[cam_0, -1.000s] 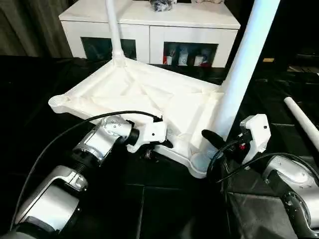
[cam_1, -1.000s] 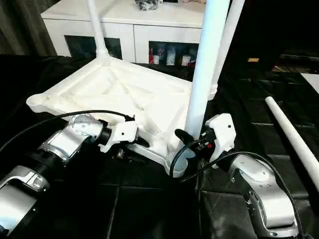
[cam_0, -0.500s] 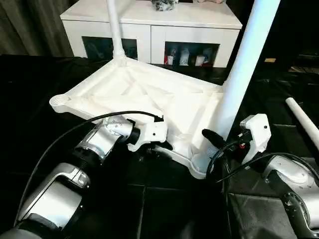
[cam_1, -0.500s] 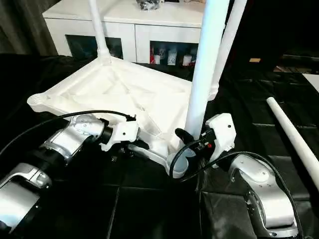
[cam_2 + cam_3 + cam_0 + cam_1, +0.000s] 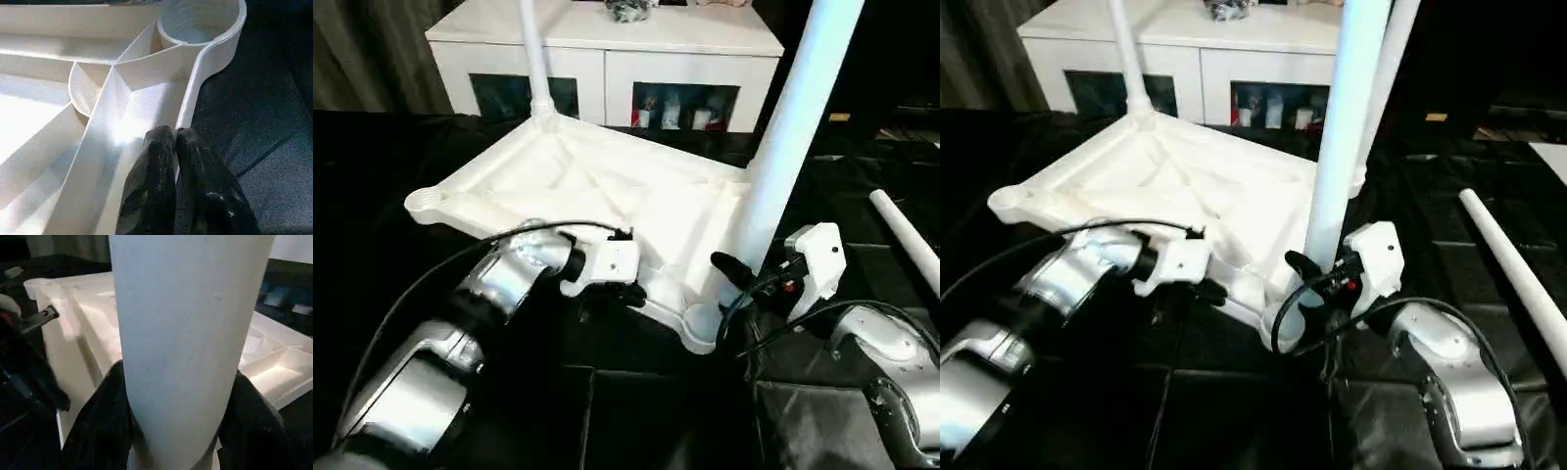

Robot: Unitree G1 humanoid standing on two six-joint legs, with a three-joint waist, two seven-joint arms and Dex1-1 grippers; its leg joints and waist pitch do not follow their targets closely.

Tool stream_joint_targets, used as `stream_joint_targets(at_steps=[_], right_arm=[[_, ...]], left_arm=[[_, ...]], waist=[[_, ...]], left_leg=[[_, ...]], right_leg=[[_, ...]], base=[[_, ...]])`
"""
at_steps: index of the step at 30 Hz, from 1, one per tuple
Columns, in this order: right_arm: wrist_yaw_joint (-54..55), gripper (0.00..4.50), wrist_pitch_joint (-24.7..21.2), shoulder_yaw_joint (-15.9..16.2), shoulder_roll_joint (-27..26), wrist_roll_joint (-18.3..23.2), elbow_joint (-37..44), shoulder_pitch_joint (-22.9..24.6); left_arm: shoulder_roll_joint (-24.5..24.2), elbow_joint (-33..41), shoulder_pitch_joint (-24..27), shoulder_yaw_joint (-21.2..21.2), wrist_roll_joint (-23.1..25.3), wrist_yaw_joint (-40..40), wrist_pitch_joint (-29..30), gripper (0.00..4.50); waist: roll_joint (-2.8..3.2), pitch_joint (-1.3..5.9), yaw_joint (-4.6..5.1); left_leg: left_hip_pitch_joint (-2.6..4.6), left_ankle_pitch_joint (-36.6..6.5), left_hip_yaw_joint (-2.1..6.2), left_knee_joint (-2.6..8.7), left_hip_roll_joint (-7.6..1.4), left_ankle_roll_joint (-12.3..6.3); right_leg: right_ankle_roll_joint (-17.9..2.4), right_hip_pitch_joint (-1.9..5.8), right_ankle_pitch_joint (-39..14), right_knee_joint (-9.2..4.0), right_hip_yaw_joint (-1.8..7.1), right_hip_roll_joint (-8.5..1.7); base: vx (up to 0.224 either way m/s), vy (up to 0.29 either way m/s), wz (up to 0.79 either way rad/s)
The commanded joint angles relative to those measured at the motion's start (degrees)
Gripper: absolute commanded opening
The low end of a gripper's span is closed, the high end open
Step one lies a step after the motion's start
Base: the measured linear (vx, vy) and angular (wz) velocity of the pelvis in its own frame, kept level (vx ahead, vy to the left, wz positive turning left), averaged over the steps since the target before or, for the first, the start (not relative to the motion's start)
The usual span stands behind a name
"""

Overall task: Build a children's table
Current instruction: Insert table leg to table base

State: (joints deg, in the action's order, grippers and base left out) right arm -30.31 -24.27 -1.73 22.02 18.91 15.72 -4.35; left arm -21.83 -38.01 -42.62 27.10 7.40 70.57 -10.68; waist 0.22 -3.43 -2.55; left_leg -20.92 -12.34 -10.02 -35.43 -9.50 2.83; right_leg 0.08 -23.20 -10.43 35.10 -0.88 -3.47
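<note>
Head stereo pair looks forward and down, sharing the tabletop (image 5: 607,186). Wrist cameras sit close behind their fingers (image 5: 151,191), facing tabletop rim and leg (image 5: 190,333).

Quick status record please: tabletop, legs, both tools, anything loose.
tabletop: upside down, ribs up
legs standing in sockets: far-left leg, far-right leg
empty sockets: left corner, near corner
left tool: pinching the tabletop's near rim
right tool: fingers either side of the near leg, low down
loose leg: lying on the dark surface, right
</note>
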Motion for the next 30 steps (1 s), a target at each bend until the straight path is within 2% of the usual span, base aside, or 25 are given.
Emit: stream_joint_targets(at_steps=[1, 2, 4, 6, 7, 8, 9, 12, 15, 18, 19, 20, 21, 22, 23, 24, 25, 26, 27, 29, 30], right_arm=[[1.4, 1.88, -0.1, -1.5, -0.5, 0.9, 1.1, -0.4], [1.5, 1.88, -0.2, -1.6, -0.6, 1.0, 1.1, -0.4], [2.3, 1.88, -0.9, -2.2, -1.3, 1.7, 1.1, -0.7], [2.4, 1.88, -1.0, -2.3, -1.5, 1.9, 1.0, -0.9], [2.5, 1.88, -0.5, -2.2, -1.6, 1.3, 0.4, -1.3], [2.5, 1.88, -0.5, -2.2, -1.6, 1.3, 0.4, -1.3], [2.7, 1.88, -0.4, -2.1, -1.7, 1.1, 0.2, -1.4], [3.1, 1.88, -0.2, -2.2, -2.1, 1.2, -0.1, -1.7], [3.3, 1.88, -0.1, -2.0, -2.1, 1.2, -0.4, -1.8], [3.1, 1.88, 0.0, -1.7, -2.2, 1.2, -0.7, -2.1], [3.0, 1.88, 0.0, -1.7, -2.2, 1.3, -0.7, -2.3], [3.0, 1.88, 0.0, -1.7, -2.2, 1.3, -0.7, -2.3], [3.0, 1.88, 0.0, -1.7, -2.1, 1.3, -0.6, -2.4], [2.9, 1.88, 0.0, -1.7, -2.1, 1.4, -0.5, -2.4], [2.8, 1.88, 0.0, -1.8, -2.0, 1.4, -0.3, -2.3], [2.7, 1.88, 0.1, -1.8, -1.9, 1.5, -0.2, -2.2], [2.4, 1.88, 0.2, -1.8, -1.8, 1.5, 0.0, -1.9], [2.4, 1.88, 0.2, -1.8, -1.8, 1.5, 0.0, -1.9], [2.0, 1.88, 0.4, -1.7, -1.5, 1.6, 0.4, -1.7], [1.8, 1.88, 0.5, -1.6, -1.4, 1.7, 0.6, -1.6], [1.7, 1.88, 0.5, -1.6, -1.3, 1.8, 0.8, -1.5]], left_arm=[[-1.8, 1.7, 3.9, 1.4, 3.1, -1.1, 4.3, 0.08], [-1.9, 2.4, 4.3, 1.2, 3.1, -1.3, 4.9, 0.04], [-2.7, 8.1, 7.6, -0.8, 2.3, -3.1, 11.1, 0.01], [-3.1, 11.7, 9.4, -1.9, 1.8, -4.1, 15.0, 0.01], [-3.4, 18.0, 12.5, -3.3, 1.3, -5.7, 21.2, 0.01], [-3.4, 18.0, 12.5, -3.3, 1.3, -5.7, 21.2, 0.01], [-3.4, 20.3, 13.8, -3.9, 1.2, -6.6, 23.5, 0.01], [-3.7, 24.4, 15.9, -4.6, 1.8, -8.8, 26.5, 0.01], [-4.0, 26.3, 17.1, -4.2, 1.3, -8.6, 23.1, 0.01], [-4.2, 26.7, 16.6, -3.1, 0.5, -6.5, 18.9, 0.01], [-3.9, 25.8, 15.2, -2.8, 0.7, -6.4, 16.9, 0.01], [-3.9, 25.8, 15.2, -2.8, 0.7, -6.4, 16.9, 0.01], [-3.7, 25.6, 14.6, -2.7, 0.6, -6.3, 16.6, 0.01], [-3.4, 25.4, 13.8, -3.0, -0.1, -6.0, 16.4, 0.21], [-3.0, 24.7, 12.6, -3.3, -1.3, -4.7, 15.8, 0.21], [-2.7, 24.2, 11.9, -3.6, -1.9, -4.3, 15.9, 0.21], [-2.6, 22.8, 10.4, -3.4, -2.6, -2.5, 13.6, 0.21], [-2.6, 22.8, 10.4, -3.4, -2.6, -2.5, 13.6, 0.36], [-2.4, 19.3, 7.3, -3.0, -3.0, 0.2, 9.9, 0.52], [-2.3, 16.7, 5.3, -2.7, -3.3, 2.5, 8.1, 0.58], [-2.4, 15.2, 4.2, -2.3, -3.5, 4.2, 6.8, 0.58]], waist=[[-0.09, 3.46, -0.16], [-0.09, 3.46, -0.16], [0.13, 3.21, 0.11], [-0.04, 3.11, 0.36], [0.08, 2.97, 0.53], [0.08, 2.97, 0.53], [0.02, 2.77, 0.7], [-0.12, 2.95, 0.67], [-0.47, 3.06, 0.46], [-0.36, 3.27, 0.33], [0.02, 3.34, 0.28], [-0.05, 3.5, 0.29], [-0.05, 3.57, 0.24], [-0.05, 3.57, 0.24], [0.23, 3.74, 0.12], [0.29, 3.78, 0.06], [0.21, 3.79, -0.06], [0.46, 3.73, -0.2], [0.4, 3.72, -0.37], [0.4, 3.71, -0.47], [0.68, 3.65, -0.6]], left_leg=[[0.52, -9.9, 1.2, 5.12, -3.58, -1.23], [0.52, -9.9, 1.2, 5.12, -3.58, -1.23], [0.56, -11.6, 1.27, 5.38, -3.63, -0.52], [0.72, -13.7, 1.28, 5.42, -3.55, -0.04], [0.66, -14.8, 1.37, 5.6, -3.48, 0.44], [0.66, -14.8, 1.37, 5.6, -3.48, 0.44], [0.55, -15.9, 1.5, 5.81, -3.38, 0.71], [0.69, -14.8, 1.39, 5.68, -3.21, 0.26], [0.58, -13.3, 1.28, 5.68, -3.05, -0.36], [0.49, -11.0, 1.23, 5.66, -3.09, -0.74], [0.52, -10.3, 1.21, 5.62, -3.03, -0.93], [0.65, -9.7, 1.13, 5.5, -3.04, -0.96], [0.48, -8.4, 1.12, 5.43, -3.04, -1.17], [0.48, -8.4, 1.12, 5.43, -3.04, -1.17], [0.7, -7.0, 0.98, 5.23, -2.99, -1.46], [0.69, -6.7, 1.0, 5.23, -3.0, -1.56], [0.71, -6.2, 0.9, 5.15, -3.0, -1.82], [0.65, -6.2, 0.99, 5.14, -2.93, -2.01], [0.8, -7.3, 0.82, 5.12, -2.77, -1.93], [0.75, -8.0, 0.84, 5.19, -2.83, -1.51], [0.77, -8.6, 0.97, 5.25, -2.96, -1.03]], right_leg=[[-15.4, 2.9, -6.2, -3.57, 2.18, -4.65], [-15.4, 2.9, -6.2, -3.57, 2.18, -4.65], [-15.1, 2.83, -9.4, -3.7, 2.19, -4.69], [-14.3, 2.65, -13.4, -4.1, 2.19, -4.63], [-13.1, 2.5, -16.3, -4.31, 2.22, -4.52], [-13.1, 2.5, -16.3, -4.31, 2.22, -4.52], [-11.7, 2.41, -19.6, -4.74, 2.2, -4.44], [-10.9, 2.21, -19.6, -5.0, 2.34, -4.32], [-10.2, 2.22, -18.9, -5.03, 2.34, -4.16], [-10.6, 2.35, -15.1, -4.71, 2.29, -4.03], [-11.1, 2.28, -13.1, -4.59, 2.22, -3.9], [-11.7, 2.35, -10.6, -4.3, 2.19, -3.82], [-12.5, 2.59, -7.8, -3.99, 2.16, -3.89], [-12.5, 2.59, -7.8, -3.99, 2.16, -3.89], [-13.5, 2.56, -4.5, -3.72, 2.12, -3.8], [-13.8, 2.66, -3.6, -3.59, 2.11, -3.84], [-14.4, 2.68, -2.3, -3.49, 2.09, -3.85], [-14.5, 2.71, -2.4, -3.58, 2.08, -3.91], [-14.4, 2.66, -3.5, -3.81, 2.1, -3.8], [-14.4, 2.83, -4.1, -3.78, 2.16, -3.95], [-14.4, 2.89, -4.8, -3.73, 2.18, -4.12]], base=[[0.0, 0.0, 0.0], [0.0, 0.0, 0.0], [0.0, 0.0, 0.0], [0.0, 0.0, 0.0], [0.0, 0.0, 0.0], [0.0, 0.0, 0.0], [0.0, 0.0, 0.0], [0.0, 0.0, 0.0], [0.0, 0.0, 0.0], [0.0, 0.0, 0.0], [0.0, 0.0, 0.0], [0.0, 0.0, 0.0], [0.0, 0.0, 0.0], [0.0, 0.0, 0.0], [0.0, 0.0, 0.0], [0.0, 0.0, 0.0], [0.0, 0.0, 0.0], [0.0, 0.0, 0.0], [0.0, 0.0, 0.0], [0.0, 0.0, 0.0], [0.0, 0.0, 0.0]])
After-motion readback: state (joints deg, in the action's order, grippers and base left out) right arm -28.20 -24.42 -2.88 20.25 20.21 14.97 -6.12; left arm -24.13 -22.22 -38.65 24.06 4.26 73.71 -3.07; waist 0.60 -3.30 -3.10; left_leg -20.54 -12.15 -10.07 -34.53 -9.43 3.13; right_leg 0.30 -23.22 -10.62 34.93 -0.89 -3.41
